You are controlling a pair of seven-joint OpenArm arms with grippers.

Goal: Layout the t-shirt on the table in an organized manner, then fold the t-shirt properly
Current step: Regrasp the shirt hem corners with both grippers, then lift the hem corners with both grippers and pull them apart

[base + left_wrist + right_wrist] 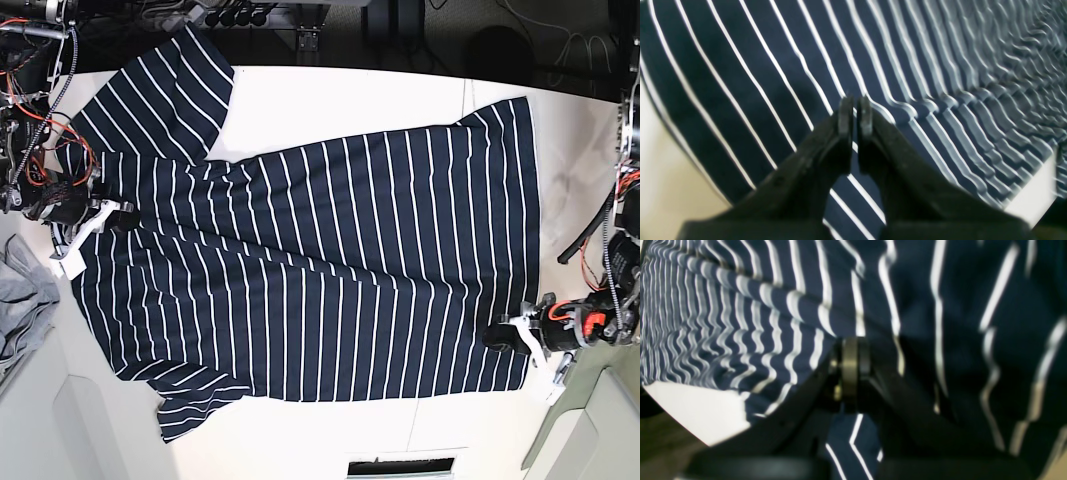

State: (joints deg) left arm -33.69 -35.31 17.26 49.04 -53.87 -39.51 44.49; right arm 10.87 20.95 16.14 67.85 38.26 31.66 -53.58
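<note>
The dark navy t-shirt [320, 270] with thin white stripes lies spread across the white table [330, 100], one sleeve at the far left and one at the near left. My right gripper [100, 215] sits at the shirt's collar end. In the right wrist view, the right gripper [853, 366] is shut on a ridge of the t-shirt [973, 306]. My left gripper [500, 335] is at the hem corner. In the left wrist view, the left gripper [855, 110] is slightly open above the t-shirt [756, 66], and a fold runs right from its tips.
A plain grey cloth [20, 300] lies off the table's left edge. Cables and dark gear [240, 15] line the far side. A thin seam [465, 100] crosses the table. Bare tabletop shows in the left wrist view [660, 173] and the right wrist view [696, 410].
</note>
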